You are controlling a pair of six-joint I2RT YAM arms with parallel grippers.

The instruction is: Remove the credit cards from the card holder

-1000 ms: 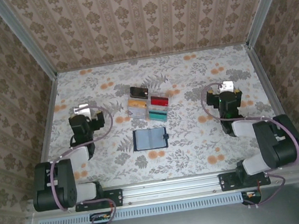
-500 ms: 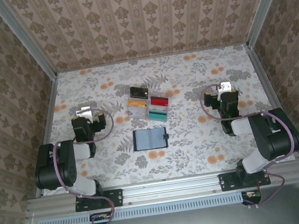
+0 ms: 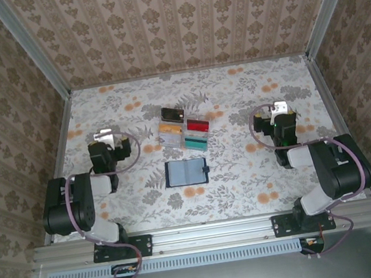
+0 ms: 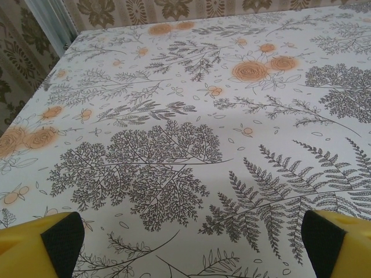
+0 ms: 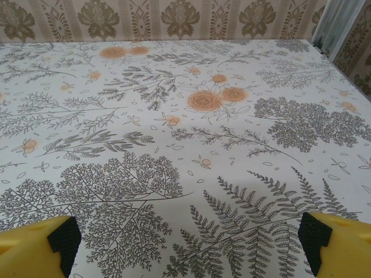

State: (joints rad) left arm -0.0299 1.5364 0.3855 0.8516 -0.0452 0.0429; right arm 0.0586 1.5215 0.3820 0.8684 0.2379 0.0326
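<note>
The card holder [image 3: 187, 172] lies open on the flowered tablecloth near the middle front, dark navy with a greyish inside and a tab on its right edge. Just behind it, several credit cards [image 3: 184, 132] lie loose in a cluster: a black one [image 3: 171, 116], a red one [image 3: 198, 125], a teal one [image 3: 195, 142] and an orange-striped one [image 3: 167, 128]. My left gripper [image 3: 104, 135] rests low at the left, well clear of them, and is open [image 4: 194, 246] over bare cloth. My right gripper [image 3: 279, 108] sits at the right, also open [image 5: 189, 246] with nothing between its fingers.
Aluminium posts and patterned walls close in the table [image 3: 234, 90] on the left, right and back. Both arms are folded back near their bases. Flowered cloth stretches ahead of each gripper.
Both arms have moved only a little. The grippers shifted only slightly and stayed open. The card holder and cards have not moved.
</note>
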